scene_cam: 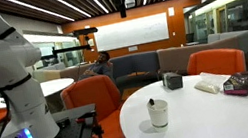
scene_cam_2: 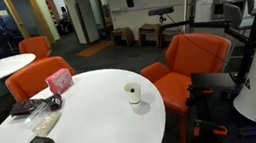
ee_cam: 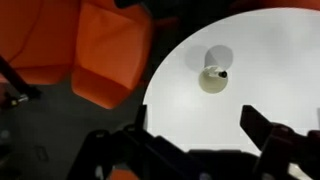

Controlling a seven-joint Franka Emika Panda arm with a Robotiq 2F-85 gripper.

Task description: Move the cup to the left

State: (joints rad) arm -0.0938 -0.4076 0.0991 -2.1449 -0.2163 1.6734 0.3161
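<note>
Orange chairs (scene_cam_2: 192, 57) ring a round white desk (scene_cam_2: 95, 122) in this lounge; I count three in an exterior view. One cup (scene_cam: 159, 113) stands near the desk's edge, with a dark item poking from its top. One dark grey box (scene_cam: 173, 80) sits well apart. My claw (ee_cam: 197, 135) hangs high above, fingers spread and empty. I judge that an off-centre descent could tip the cup or knock it over the rim.
</note>
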